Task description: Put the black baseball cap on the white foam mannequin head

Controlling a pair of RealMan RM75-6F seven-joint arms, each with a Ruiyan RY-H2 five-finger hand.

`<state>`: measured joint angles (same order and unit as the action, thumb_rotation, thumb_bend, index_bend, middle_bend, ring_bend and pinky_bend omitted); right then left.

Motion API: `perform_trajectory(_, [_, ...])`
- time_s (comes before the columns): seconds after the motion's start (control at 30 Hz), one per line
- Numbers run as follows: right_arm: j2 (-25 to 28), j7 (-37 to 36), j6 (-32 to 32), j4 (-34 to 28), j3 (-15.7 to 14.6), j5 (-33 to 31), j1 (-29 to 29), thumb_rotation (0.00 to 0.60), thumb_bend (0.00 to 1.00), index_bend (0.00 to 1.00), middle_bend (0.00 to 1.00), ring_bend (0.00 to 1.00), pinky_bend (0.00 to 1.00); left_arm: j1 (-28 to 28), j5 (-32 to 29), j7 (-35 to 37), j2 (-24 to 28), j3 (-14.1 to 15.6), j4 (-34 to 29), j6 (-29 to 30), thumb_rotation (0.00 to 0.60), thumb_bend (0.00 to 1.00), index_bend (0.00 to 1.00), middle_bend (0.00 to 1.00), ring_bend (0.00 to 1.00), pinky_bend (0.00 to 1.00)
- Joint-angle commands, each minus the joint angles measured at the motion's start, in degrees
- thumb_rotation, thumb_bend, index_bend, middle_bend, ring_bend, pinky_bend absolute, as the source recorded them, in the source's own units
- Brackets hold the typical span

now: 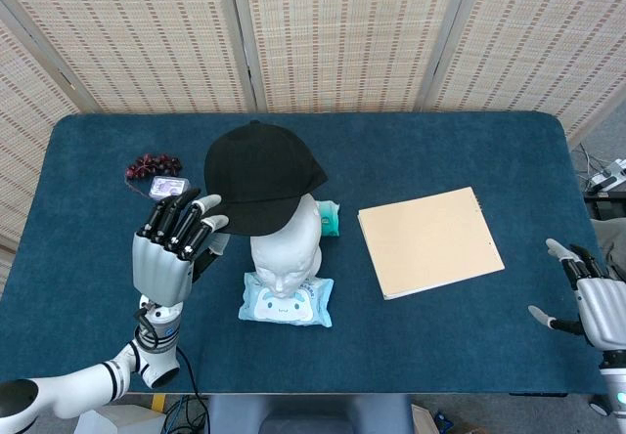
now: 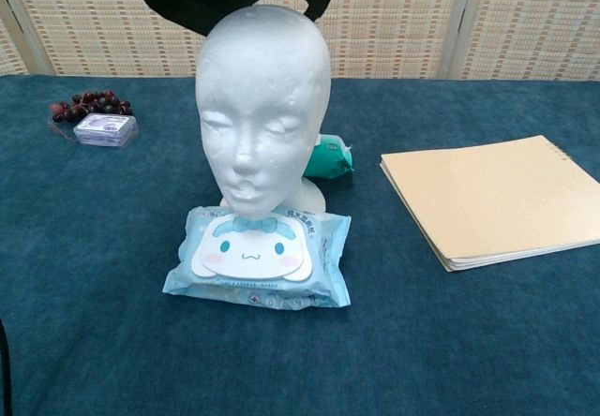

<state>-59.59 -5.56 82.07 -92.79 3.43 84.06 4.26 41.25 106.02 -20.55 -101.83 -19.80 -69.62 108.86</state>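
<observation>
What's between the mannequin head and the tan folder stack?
Only a small teal packet beside the mannequin head; otherwise bare blue table up to the tan folder stack. Clearest in chest view.

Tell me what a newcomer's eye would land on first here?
The black baseball cap, held up by the left hand, hangs over the crown of the white foam mannequin head at the table's centre. A pale-blue cartoon wipes pack lies in front of the head.
</observation>
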Motion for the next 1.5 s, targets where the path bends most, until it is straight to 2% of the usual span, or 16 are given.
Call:
perform_trajectory(0.03, [0.1, -0.1, 0.0, 0.0, 0.0, 0.0, 0.0, 0.600, 0.00, 0.06, 0.23, 0.11, 0.38, 0.3, 0.3, -0.3, -0.7, 0.4, 0.1, -0.2, 0.600, 0.37, 0.88, 0.45, 0.34, 0.45])
perform_trajectory(0.3, [0.6, -1.3, 0.0, 0.3, 0.0, -0.1, -0.2, 0.600, 0.00, 0.06, 0.23, 0.11, 0.38, 0.4, 1.8, -1.4, -2.5, 2.1, 0.7, -0.1, 0.600, 0.37, 0.88, 0.45, 0.34, 0.45])
perform_trajectory(0.7, [1.2, -2.3, -0.6, 0.4, 0.1, -0.7, -0.3, 0.600, 0.00, 0.06, 0.24, 0.11, 0.38, 0.3, 2.8, -2.1, -5.5, 3.0, 3.2, 1.2, 0.600, 0.37, 0.89, 0.45, 0.34, 0.45])
perform_trajectory(1.5, [1.6, -2.4, -1.7, 0.3, 0.4, -1.8, 0.0, 0.600, 0.00, 0.06, 0.24, 0.11, 0.38, -3.1, 6.6, -0.3, -7.1, 7.9, 5.7, 4.2, 0.600, 0.37, 0.89, 0.46, 0.34, 0.45])
